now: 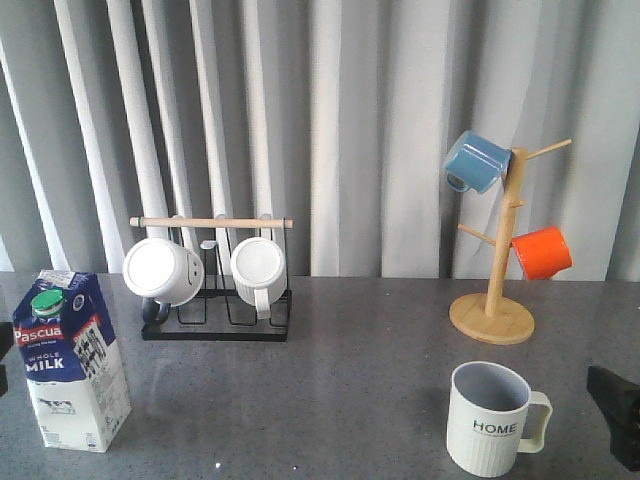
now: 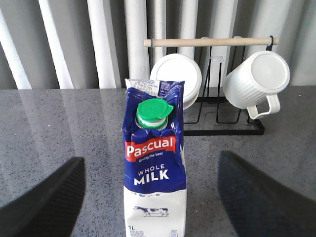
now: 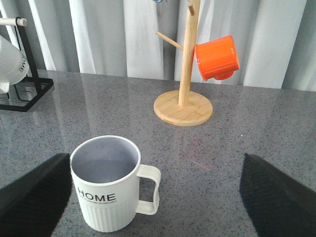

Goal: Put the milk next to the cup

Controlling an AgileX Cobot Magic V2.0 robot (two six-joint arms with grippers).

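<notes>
The Pascual whole-milk carton (image 1: pixel 70 360) is seen upright at the table's left front, well apart from the HOME mug (image 1: pixel 492 417). It should be gripped squarely across its body. The left gripper (image 2: pixel 150 197) is spread wide, empty, the carton centred between its fingers, untouched; the right gripper (image 3: pixel 148 197) is likewise open, empty

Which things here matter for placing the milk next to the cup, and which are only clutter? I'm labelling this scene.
Job:
- tall blue-and-white gable-top milk carton with green cap
- cream-white ribbed "HOME" mug
- left hand, open around the carton

Clutter:
- black wire rack holding two white mugs
- wooden mug tree with blue mug and orange mug
</notes>
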